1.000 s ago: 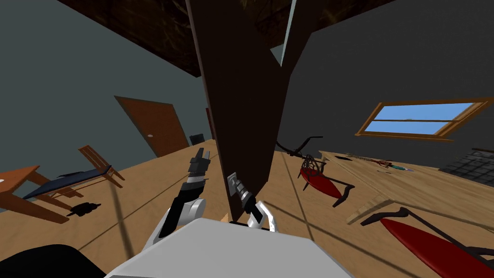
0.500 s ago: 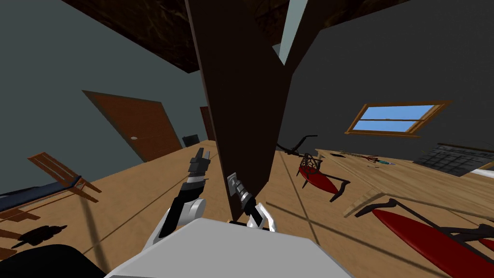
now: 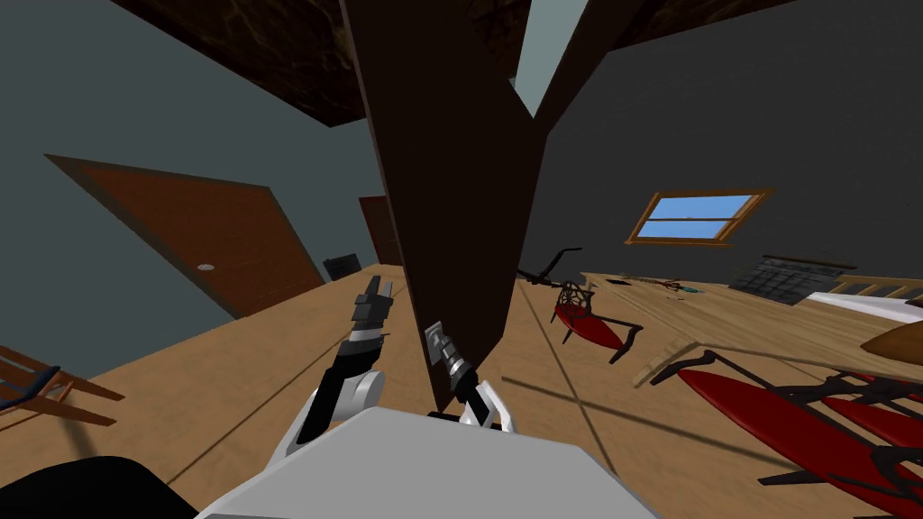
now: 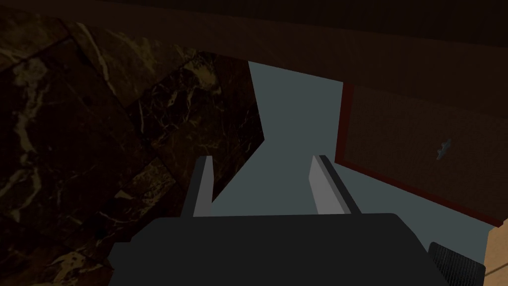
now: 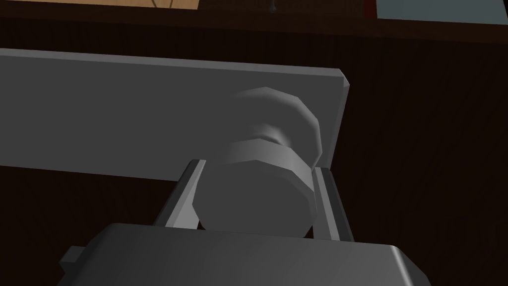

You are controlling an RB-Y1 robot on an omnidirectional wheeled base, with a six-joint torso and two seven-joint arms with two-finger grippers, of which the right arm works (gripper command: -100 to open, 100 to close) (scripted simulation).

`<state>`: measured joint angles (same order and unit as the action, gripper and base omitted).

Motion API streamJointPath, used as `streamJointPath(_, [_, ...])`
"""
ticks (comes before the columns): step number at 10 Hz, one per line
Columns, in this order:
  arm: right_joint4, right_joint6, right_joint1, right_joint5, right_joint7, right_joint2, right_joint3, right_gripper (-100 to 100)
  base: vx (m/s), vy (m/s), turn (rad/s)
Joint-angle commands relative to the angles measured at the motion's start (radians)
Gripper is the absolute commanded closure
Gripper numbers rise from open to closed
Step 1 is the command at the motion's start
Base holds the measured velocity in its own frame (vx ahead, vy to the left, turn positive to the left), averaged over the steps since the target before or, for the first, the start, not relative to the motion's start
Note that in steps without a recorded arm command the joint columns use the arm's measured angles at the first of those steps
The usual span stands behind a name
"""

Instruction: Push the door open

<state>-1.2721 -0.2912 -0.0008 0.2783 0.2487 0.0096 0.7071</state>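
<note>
The dark brown door [image 3: 460,180] stands edge-on right in front of me. My right gripper [image 3: 435,335] is against its face, low down. In the right wrist view that gripper [image 5: 258,166] is open around a round grey door knob [image 5: 258,198], its two fingers at the knob's sides. The knob sits on a grey plate [image 5: 124,114] fixed to the dark door [image 5: 421,149]. My left gripper [image 3: 375,290] is raised just left of the door's edge; in its own view the left gripper [image 4: 260,161] is open with nothing between the fingers.
A second brown door [image 3: 198,243] is in the grey wall at the left. Red chairs [image 3: 590,326] [image 3: 793,414] lie on the wooden floor to the right, below a window [image 3: 689,216]. A wooden chair [image 3: 36,387] is at the far left edge.
The whole head view has shifted: I have moved and turned, so the left door looms larger and the window has slid left and shrunk. Both arms keep their pose, right gripper still around the knob.
</note>
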Motion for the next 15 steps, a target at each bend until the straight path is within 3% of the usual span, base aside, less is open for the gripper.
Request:
streamJointPath(1, [-0.009,0.001,0.011,0.013,0.005,0.015,-0.009,100,0.029,0.186,-0.099])
streamJointPath(2, [-0.005,0.003,0.007,0.008,0.003,0.006,-0.008,100,0.020,0.077,-0.038])
streamJointPath(3, [-0.005,0.003,0.004,0.004,-0.001,-0.015,-0.028,100,0.059,0.130,-0.039])
streamJointPath(7, [0.004,0.002,-0.004,-0.007,-0.011,-0.038,-0.071,100,0.050,0.182,-0.073])
streamJointPath(11, [0.013,0.001,-0.011,-0.020,-0.023,-0.021,-0.118,100,0.064,0.200,-0.073])
streamJointPath(14, [0.019,0.000,-0.017,-0.029,-0.032,0.023,-0.152,100,0.073,0.186,-0.071])
streamJointPath(15, [0.018,-0.001,-0.014,-0.027,-0.031,0.009,-0.146,100,0.039,0.074,-0.027])
